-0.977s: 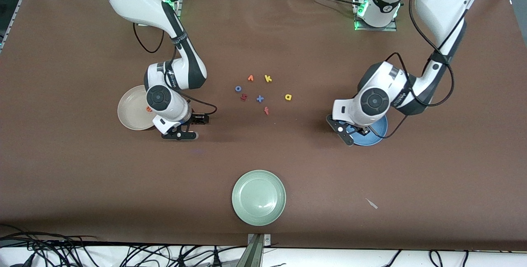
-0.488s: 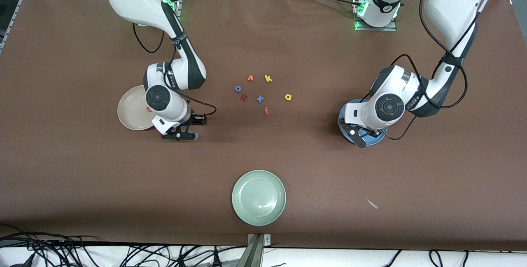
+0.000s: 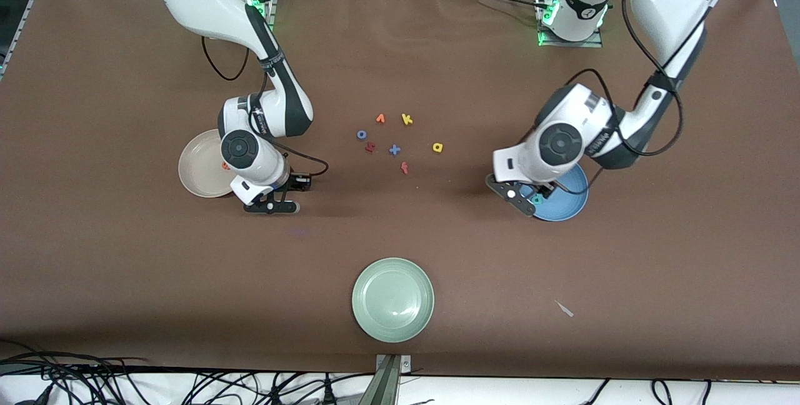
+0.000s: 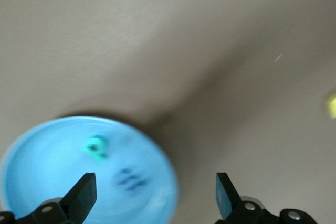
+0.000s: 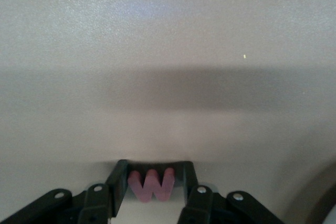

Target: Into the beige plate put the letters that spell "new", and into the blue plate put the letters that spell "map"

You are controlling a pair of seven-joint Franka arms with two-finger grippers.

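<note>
My right gripper (image 3: pixel 270 204) is down at the table beside the beige plate (image 3: pixel 199 174), on the side toward the table's middle. Its fingers stand on both sides of the pinkish-red "w" (image 5: pixel 153 187); this right gripper (image 5: pixel 152 182) is closing on it. An orange "e" (image 3: pixel 225 166) lies in the beige plate. My left gripper (image 3: pixel 522 195) hangs open and empty over the rim of the blue plate (image 3: pixel 565 205). The teal "p" (image 4: pixel 96 148) and blue "m" (image 4: pixel 131 180) lie in that blue plate (image 4: pixel 42 166), under the left gripper (image 4: pixel 155 198). The yellow "a" (image 3: pixel 437 147) lies mid-table.
Loose letters lie mid-table: an orange "v" (image 3: pixel 380 119), a yellow "k" (image 3: pixel 407 119), a blue ring (image 3: pixel 361 134), a dark red letter (image 3: pixel 370 147), a blue "x" (image 3: pixel 394 150), a red "f" (image 3: pixel 404 168). A pale green plate (image 3: pixel 392 299) sits near the front edge.
My left gripper swung over the blue plate, opened and let the teal "p" drop in, then drew back toward the table's middle. My right gripper began closing on the "w".
</note>
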